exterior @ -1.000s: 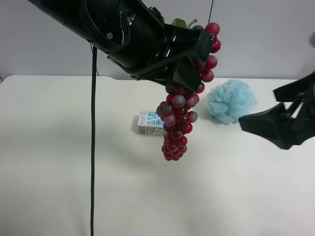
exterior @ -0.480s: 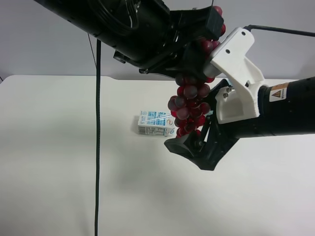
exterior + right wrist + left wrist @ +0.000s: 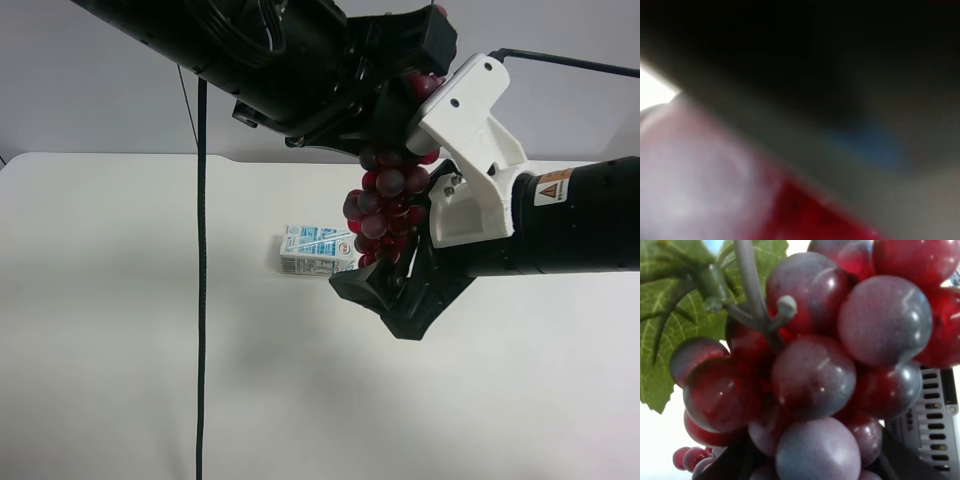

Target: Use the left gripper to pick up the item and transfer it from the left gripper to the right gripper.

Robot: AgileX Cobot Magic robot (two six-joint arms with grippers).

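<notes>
Handover step: the left gripper (image 3: 412, 90) is clamped on the stem end of the grape bunch (image 3: 385, 205), which hangs high above the counter (image 3: 120, 330), toward its far edge. The right gripper (image 3: 385, 262) brackets the cluster's lower end, but you cannot tell whether its jaws are closed. Next, you likely need a firm right grip before the left lets go. The only container, a small carton (image 3: 312, 250), lies near the far edge and appears closed, its contents unseen.

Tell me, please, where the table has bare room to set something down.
Bare tabletop lies at the exterior view's left, either side of the hanging cable, and along the bottom, below the carton. It is crowded mid-table, where the carton, the grapes, the black arm and the white-housed arm meet. The table behind that arm is hidden.
</notes>
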